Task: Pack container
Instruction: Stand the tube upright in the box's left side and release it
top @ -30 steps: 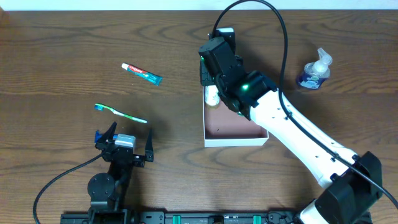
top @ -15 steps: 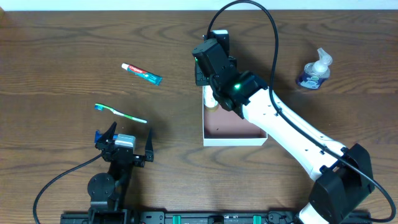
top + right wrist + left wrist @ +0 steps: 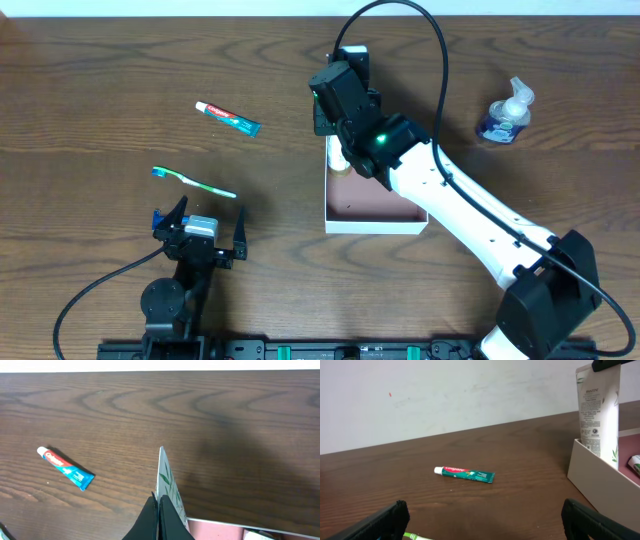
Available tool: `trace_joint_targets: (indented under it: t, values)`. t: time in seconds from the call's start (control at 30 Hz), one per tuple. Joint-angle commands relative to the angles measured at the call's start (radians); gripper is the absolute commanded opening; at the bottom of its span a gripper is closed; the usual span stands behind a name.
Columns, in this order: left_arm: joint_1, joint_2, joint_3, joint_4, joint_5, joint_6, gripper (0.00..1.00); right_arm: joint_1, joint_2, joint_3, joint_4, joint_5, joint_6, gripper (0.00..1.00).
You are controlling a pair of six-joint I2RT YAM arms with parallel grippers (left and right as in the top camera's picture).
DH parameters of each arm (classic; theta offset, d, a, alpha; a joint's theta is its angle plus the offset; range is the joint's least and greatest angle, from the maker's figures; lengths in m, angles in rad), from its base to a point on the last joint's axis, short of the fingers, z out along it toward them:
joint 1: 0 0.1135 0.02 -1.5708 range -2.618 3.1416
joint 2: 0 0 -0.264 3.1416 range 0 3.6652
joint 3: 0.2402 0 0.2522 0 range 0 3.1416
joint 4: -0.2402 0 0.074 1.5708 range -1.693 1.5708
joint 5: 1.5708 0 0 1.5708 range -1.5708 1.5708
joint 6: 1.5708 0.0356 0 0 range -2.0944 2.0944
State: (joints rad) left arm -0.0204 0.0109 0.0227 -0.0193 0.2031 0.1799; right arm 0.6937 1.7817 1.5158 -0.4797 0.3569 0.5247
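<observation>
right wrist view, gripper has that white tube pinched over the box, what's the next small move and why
Probably lean the white tube inward, toward the middle of the container, before letting go. The right gripper is shut on its top seam. The tube stands upright just inside the container's left wall, so released there it might tip out over the rim.

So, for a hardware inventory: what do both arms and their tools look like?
The right arm: long white links, black joints, green wrist light, looping black cable. The left arm: compact, black, silver block with blue accent, trailing black cable. The left tool and right tool are black.
</observation>
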Motion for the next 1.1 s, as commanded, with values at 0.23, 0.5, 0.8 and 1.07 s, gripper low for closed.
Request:
trace_joint_targets:
  t: [0.23,0.5,0.8,1.07]
  values:
    - [0.005,-0.005,-0.019,-0.032,0.01,-0.008,0.98,0.023,0.01,0.027,0.013,0.035,0.017,0.2]
    - [0.005,-0.005,-0.019,-0.032,0.01,-0.008,0.98,0.037,0.01,0.027,0.002,0.032,0.017,0.21]
    - [0.005,-0.005,-0.019,-0.032,0.01,-0.008,0.98,0.052,0.01,0.027,-0.042,0.032,0.018,0.22]
    - [0.005,-0.005,-0.019,-0.032,0.01,-0.008,0.98,0.061,0.01,0.027,-0.065,0.032,0.021,0.15]
